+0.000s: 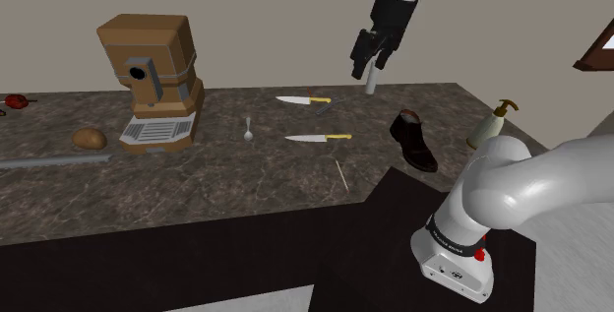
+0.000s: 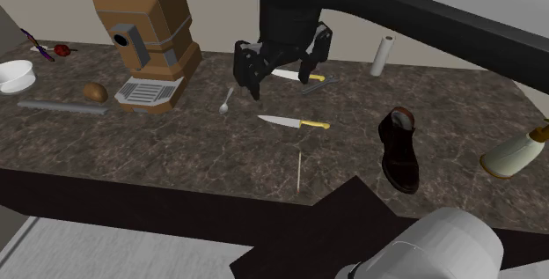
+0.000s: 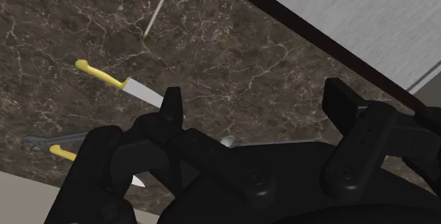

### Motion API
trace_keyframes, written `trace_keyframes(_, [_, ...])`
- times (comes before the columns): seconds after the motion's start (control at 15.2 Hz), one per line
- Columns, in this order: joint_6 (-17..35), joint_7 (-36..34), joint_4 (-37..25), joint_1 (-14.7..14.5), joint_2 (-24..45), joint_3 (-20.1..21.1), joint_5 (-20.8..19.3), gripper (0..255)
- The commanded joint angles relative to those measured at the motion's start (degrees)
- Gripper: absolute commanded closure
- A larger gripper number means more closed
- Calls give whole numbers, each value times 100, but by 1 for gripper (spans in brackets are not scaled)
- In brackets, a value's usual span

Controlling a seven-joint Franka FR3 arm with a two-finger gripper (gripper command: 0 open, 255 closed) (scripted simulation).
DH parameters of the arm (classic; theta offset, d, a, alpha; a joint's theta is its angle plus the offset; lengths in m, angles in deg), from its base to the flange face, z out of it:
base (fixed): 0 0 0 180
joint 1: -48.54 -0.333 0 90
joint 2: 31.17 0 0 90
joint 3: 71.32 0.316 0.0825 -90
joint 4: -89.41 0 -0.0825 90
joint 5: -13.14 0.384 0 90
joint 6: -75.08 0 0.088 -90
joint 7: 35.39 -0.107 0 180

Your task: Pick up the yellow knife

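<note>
Two knives with yellow handles lie on the dark marble counter (image 1: 246, 192). The nearer knife (image 1: 318, 138) (image 2: 295, 123) (image 3: 120, 83) lies alone in the middle. The farther knife (image 1: 303, 99) (image 2: 303, 77) (image 3: 63, 153) lies toward the wall, partly hidden behind the hand in the second exterior view. My black gripper (image 1: 368, 64) (image 2: 280, 70) (image 3: 256, 95) hangs open well above the counter, over the area of the two knives. Its fingers stand apart with nothing between them.
A brown coffee machine (image 1: 153, 79) stands at the shoulder view's left, with a brown lump (image 1: 89, 139) and a grey bar (image 1: 54, 161) beside it. A spoon (image 1: 248, 130), a thin stick (image 1: 341, 174), a dark shoe (image 1: 415, 140), a soap bottle (image 1: 492, 123) and a grey cylinder (image 2: 382, 55) also sit on the counter.
</note>
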Motion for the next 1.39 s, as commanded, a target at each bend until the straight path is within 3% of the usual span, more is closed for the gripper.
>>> trace_keyframes(0.0, [0,0,0,0,0,0,0,0])
trace_keyframes(0.66, [1039,1419,302,44,1444,-582,-701,0])
trace_keyframes(1.32, [2053,2598,-33,168,3367,-991,-1354,0])
